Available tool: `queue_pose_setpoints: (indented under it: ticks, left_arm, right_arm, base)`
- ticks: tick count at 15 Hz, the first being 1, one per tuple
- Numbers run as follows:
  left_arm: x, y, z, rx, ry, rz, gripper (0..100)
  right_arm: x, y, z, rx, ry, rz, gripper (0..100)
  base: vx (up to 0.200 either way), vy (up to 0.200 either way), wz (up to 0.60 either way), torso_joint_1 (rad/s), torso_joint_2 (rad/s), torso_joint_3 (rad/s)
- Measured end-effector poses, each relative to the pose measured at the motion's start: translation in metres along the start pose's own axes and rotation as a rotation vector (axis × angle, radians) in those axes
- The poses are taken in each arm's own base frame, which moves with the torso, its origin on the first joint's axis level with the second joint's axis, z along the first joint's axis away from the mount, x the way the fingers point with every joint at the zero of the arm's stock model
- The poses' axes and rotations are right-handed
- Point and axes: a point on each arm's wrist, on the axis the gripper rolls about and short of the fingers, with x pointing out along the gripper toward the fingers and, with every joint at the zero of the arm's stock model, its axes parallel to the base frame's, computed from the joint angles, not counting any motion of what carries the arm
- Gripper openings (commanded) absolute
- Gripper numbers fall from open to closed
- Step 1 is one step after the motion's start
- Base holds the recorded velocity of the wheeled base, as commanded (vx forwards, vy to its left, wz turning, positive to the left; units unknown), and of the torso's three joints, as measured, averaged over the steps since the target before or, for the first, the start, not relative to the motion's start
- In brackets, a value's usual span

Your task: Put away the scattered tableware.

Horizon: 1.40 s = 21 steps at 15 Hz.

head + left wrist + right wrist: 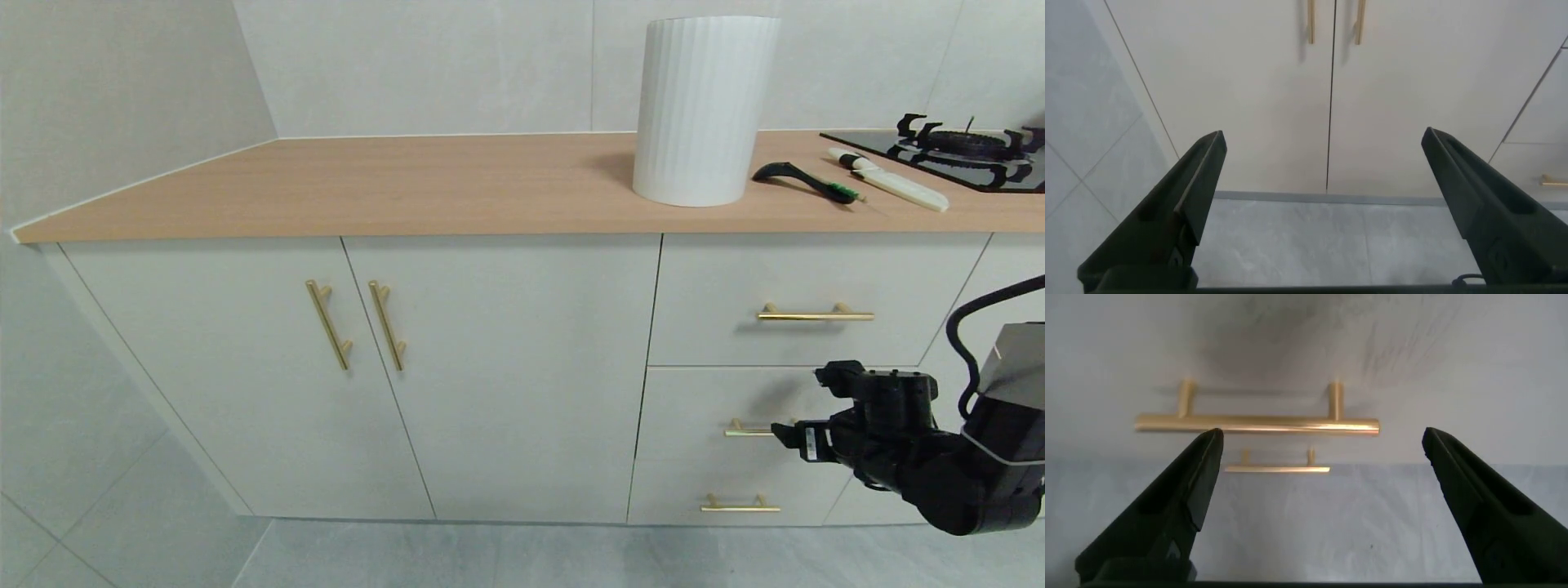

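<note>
A white knife point(890, 180) with a dark green band near its far end lies flat on the wooden desk point(367, 184), towards the right. Just beside it, on its left, lies a black tool point(804, 181) with a curved handle and a green tip. The two lie close together but apart. Both sit between a tall white ribbed bin point(702, 110) and the black hob point(955, 147) at the far right edge.

The right arm is held low in front of the drawers, below the desk. Its gripper point(804, 404) points at the middle drawer, fingers spread wide. In the right wrist view the gripper point(1323, 445) frames the middle brass handle point(1257, 423), not touching it, with the bottom handle point(1276, 467) beyond. The top handle point(815, 314) is above the gripper.

The left gripper point(1323, 143) is also spread wide and holds nothing. It faces the foot of the two cabinet doors, whose seam runs between its fingers, with the grey tiled floor point(1290, 245) underneath.
</note>
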Motion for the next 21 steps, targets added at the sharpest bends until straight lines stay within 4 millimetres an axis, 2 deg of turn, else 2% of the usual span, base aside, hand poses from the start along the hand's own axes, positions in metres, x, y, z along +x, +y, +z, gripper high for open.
queue_pose_setpoints:
  ticks: [4, 10, 17, 21]
  left_arm:
    - [0.000, 0.000, 0.000, 0.000, 0.000, 0.000, 100]
    - [0.000, 0.000, 0.000, 0.000, 0.000, 0.000, 100]
    - [0.000, 0.000, 0.000, 0.000, 0.000, 0.000, 100]
    - [0.000, 0.000, 0.000, 0.000, 0.000, 0.000, 100]
  right_arm:
    - [0.017, 0.009, -0.011, 0.045, 0.010, -0.021, 100]
    - [0.031, 0.012, -0.009, 0.075, -0.029, -0.070, 100]
    - [0.042, 0.014, -0.015, 0.077, -0.031, -0.085, 100]
    - [0.036, 0.013, -0.024, 0.061, 0.002, -0.085, 100]
  base:
    - [0.000, 0.000, 0.00, 0.000, 0.00, 0.000]
    - [0.000, 0.000, 0.00, 0.000, 0.00, 0.000]
    - [0.000, 0.000, 0.00, 0.000, 0.00, 0.000]
    - [0.000, 0.000, 0.00, 0.000, 0.00, 0.000]
